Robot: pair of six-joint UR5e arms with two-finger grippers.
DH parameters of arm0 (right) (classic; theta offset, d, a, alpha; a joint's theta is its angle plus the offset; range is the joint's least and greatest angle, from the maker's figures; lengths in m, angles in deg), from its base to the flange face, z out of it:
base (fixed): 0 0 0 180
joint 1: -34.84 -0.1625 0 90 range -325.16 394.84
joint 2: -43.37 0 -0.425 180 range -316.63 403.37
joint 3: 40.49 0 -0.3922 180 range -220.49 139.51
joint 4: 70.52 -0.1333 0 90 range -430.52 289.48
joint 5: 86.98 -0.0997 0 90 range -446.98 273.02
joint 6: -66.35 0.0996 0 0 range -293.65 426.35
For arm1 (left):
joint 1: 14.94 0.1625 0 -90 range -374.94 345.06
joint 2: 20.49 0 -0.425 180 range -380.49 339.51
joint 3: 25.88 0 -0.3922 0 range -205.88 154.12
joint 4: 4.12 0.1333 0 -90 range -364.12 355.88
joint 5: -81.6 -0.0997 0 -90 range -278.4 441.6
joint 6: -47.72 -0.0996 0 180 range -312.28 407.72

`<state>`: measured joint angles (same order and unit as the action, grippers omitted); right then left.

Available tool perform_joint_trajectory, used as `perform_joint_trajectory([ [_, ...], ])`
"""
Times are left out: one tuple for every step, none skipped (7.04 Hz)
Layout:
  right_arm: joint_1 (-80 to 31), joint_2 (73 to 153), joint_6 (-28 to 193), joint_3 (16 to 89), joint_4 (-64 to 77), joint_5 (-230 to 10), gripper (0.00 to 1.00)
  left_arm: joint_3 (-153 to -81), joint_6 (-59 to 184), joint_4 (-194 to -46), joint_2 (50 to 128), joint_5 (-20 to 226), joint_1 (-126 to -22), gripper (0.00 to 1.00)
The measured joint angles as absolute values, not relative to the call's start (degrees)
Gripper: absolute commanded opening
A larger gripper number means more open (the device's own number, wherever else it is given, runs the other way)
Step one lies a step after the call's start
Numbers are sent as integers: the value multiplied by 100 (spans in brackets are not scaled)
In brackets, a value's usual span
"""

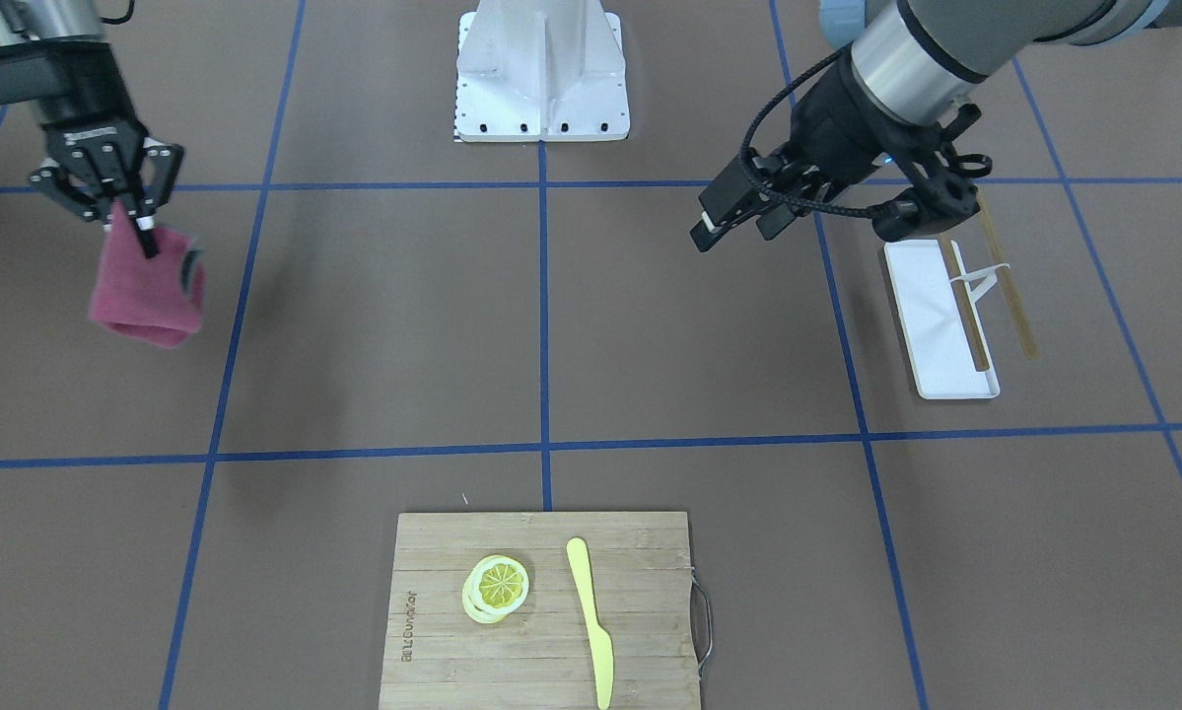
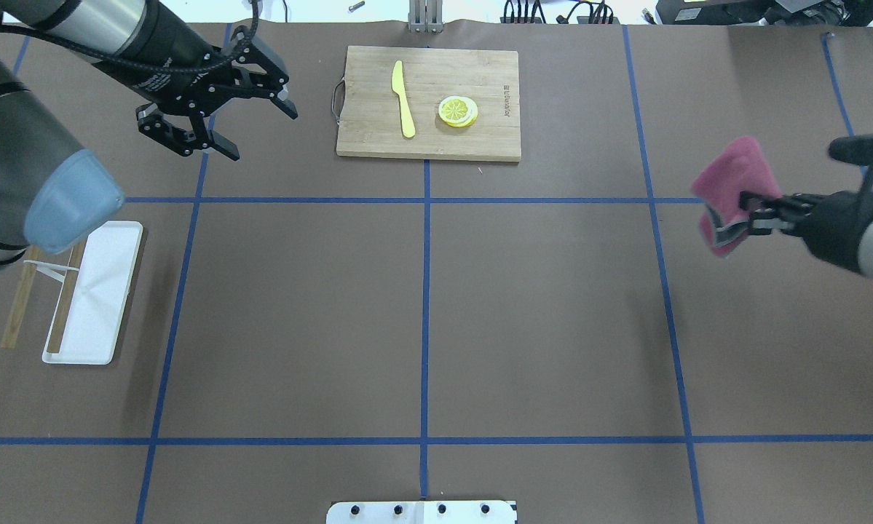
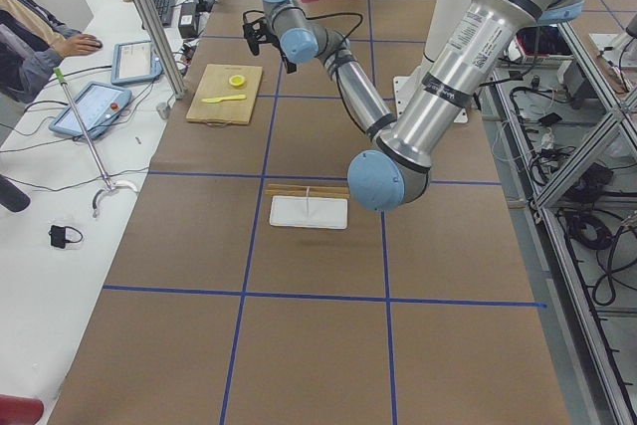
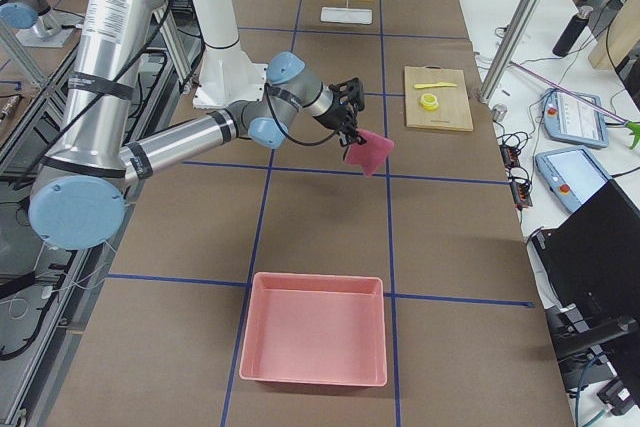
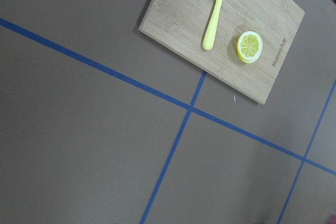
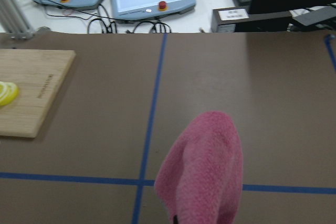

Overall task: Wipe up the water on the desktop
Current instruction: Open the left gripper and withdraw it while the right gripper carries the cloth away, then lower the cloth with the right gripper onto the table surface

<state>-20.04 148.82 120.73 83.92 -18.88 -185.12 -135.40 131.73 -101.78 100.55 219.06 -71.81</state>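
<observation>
Right tool [image 1: 143, 235] pinching a pink cloth [image 1: 147, 296] above the brown surface [image 2: 538, 313]; left tool [image 2: 261, 135] hanging open.
Lettering is showing burnt along one edge of the bamboo cutting board [image 2: 370, 131], too small to read. The right tool is clamping the cloth's upper edge, and the cloth is dangling clear of the surface. The left tool is gaping wide, gripping nothing, hovering near the board's handle end. The surface, crossed by blue tape lines, is stretching under both arms.
</observation>
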Motion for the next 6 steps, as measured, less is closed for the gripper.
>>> perform_joint_trajectory([
  [-2519,14987,11815,8194,-1887,-18935,0,-13562,13066,-10177,9957,21906,-7219,95],
  [-2684,15013,11705,8059,-1878,-19109,0,-13572,12959,-10177,9862,21906,-7232,95],
  [-2647,15020,11668,7966,-1869,-19231,0,-13587,12708,-10175,9724,21909,-7258,95],
  [-2391,15013,11664,7871,-1862,-19339,0,-13591,12279,-10171,9535,21919,-7349,95],
  [-1895,14958,11724,7811,-1851,-19365,0,-13569,11819,-10162,9365,21970,-7499,95],
  [-1345,14850,11845,7723,-1834,-19300,0,-13521,11456,-10153,9268,22045,-7640,96],
])
